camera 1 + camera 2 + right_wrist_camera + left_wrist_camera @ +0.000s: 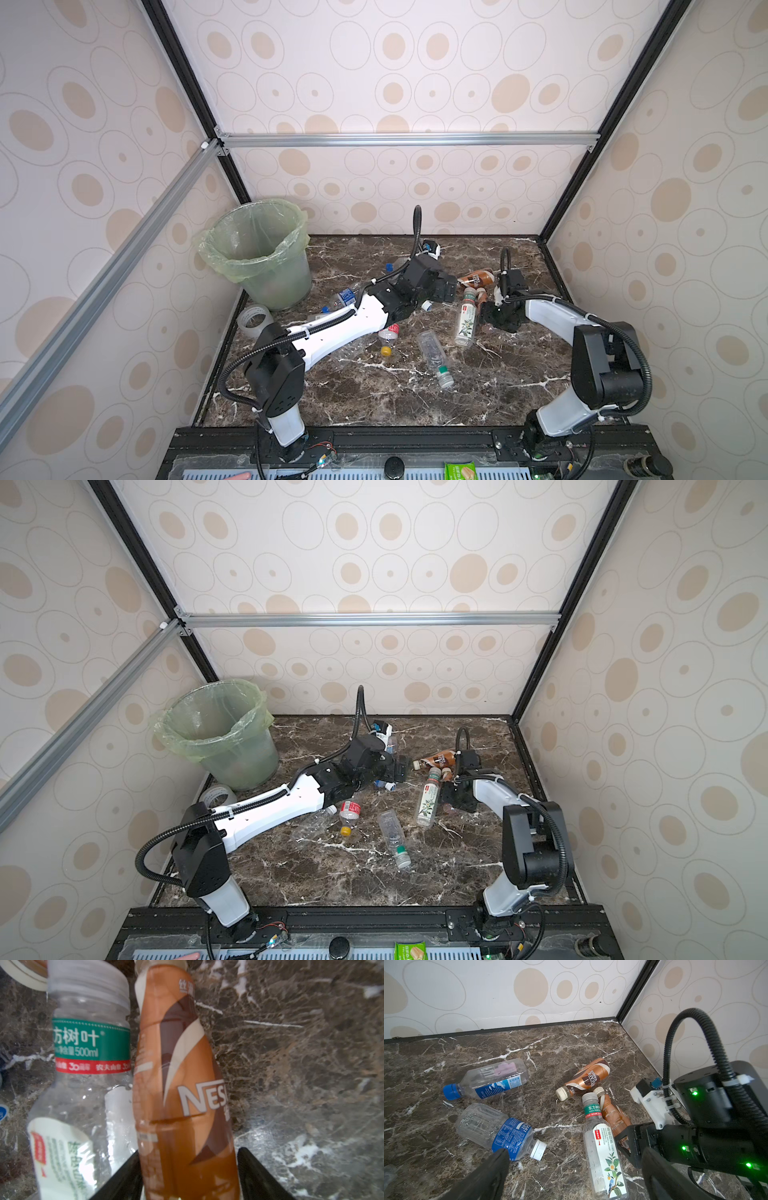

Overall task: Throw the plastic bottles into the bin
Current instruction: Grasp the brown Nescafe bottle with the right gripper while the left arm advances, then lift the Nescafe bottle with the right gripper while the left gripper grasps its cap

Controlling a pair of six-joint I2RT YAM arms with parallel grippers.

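The brown Nescafé bottle [182,1084] was seen lying flat near the right edge of the marble tabletop [519,374]. Its long axis was run straight out from the right gripper [187,1151], with the cap end pointed off toward the far edge. The jaws were set astride its lower body. One finger [124,1174] was wedged into the seam against the green-banded tea bottle [83,1084] that lay touching alongside, and the other was placed on the bare-marble side. The jaws were right at the label, but whether a firm pinch had been made could not be told, and the bottle had not been lifted.

The left gripper [446,289] was spread at its widest and nothing was held in it. It was kept high over the middle of the tabletop, with the Pocari Sweat bottle [500,1132] lying below it.

The bin [274,286] was stood in the far left corner, well apart from the Nescafé bottle, so the whole tabletop was left to be crossed. The left arm was judged nearer the bin, and the right arm alone was placed for this pick.
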